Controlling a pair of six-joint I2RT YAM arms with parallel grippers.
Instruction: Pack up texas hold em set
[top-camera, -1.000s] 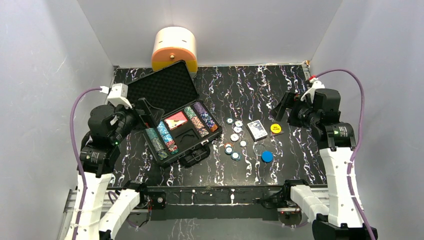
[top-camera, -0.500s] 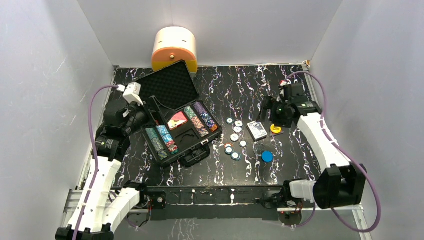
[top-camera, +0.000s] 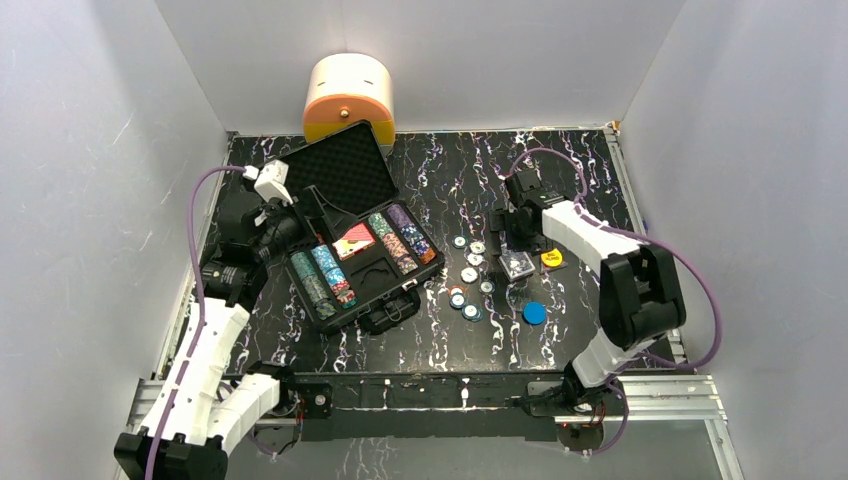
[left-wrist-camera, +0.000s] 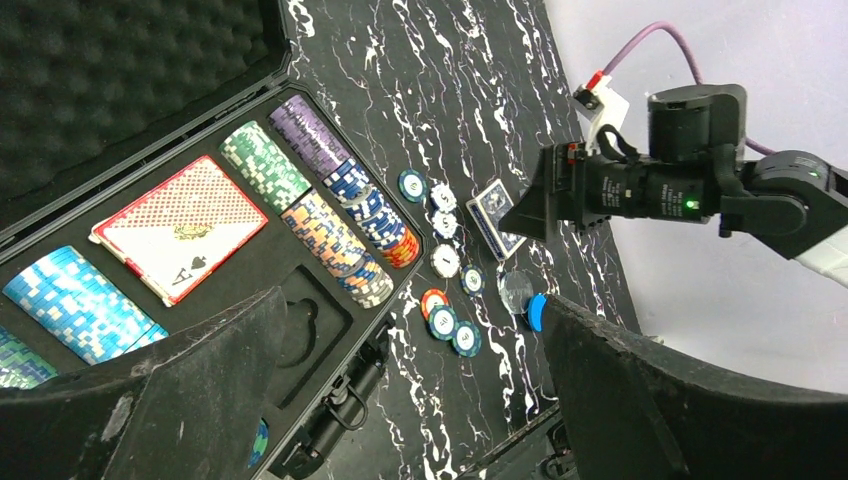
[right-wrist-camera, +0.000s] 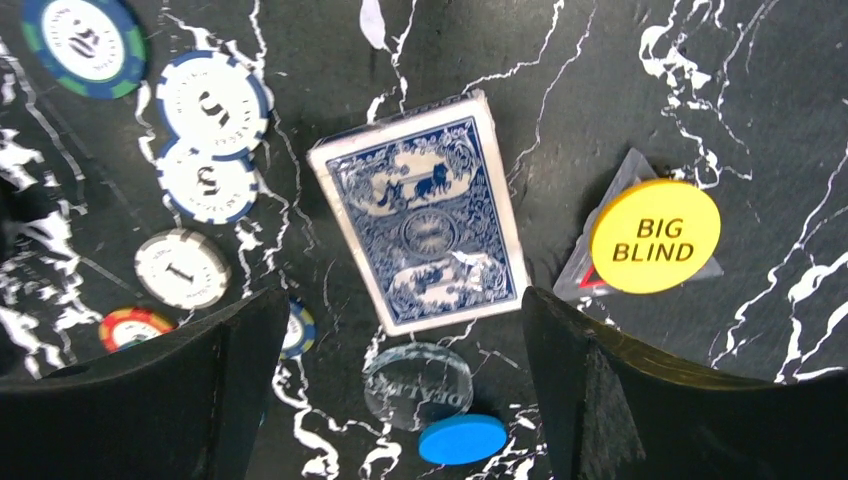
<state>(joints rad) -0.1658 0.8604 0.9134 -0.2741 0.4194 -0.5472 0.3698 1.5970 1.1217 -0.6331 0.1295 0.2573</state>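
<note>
The black briefcase (top-camera: 377, 286) lies open at centre left, with its foam lid (top-camera: 338, 173) leaning back. It holds rows of poker chips (left-wrist-camera: 320, 200) and a red deck (left-wrist-camera: 182, 225). On the table to its right lie a blue deck (right-wrist-camera: 425, 225), a yellow "BIG BLIND" disc (right-wrist-camera: 655, 236), a blue disc (right-wrist-camera: 462, 438), a clear dealer disc (right-wrist-camera: 417, 385) and several loose chips (right-wrist-camera: 210, 100). My right gripper (top-camera: 512, 238) hovers open just above the blue deck, its jaws wide apart and empty. My left gripper (top-camera: 303, 218) is open and empty above the case's left side.
A cream-and-orange rounded container (top-camera: 348, 95) stands behind the case against the back wall. White walls close in the table on the left, back and right. The loose chips (top-camera: 468, 272) lie scattered between the case and the blue deck.
My right arm has swung in from the right side and now reaches over the blue deck. My left gripper has moved down and to the right over the case.
</note>
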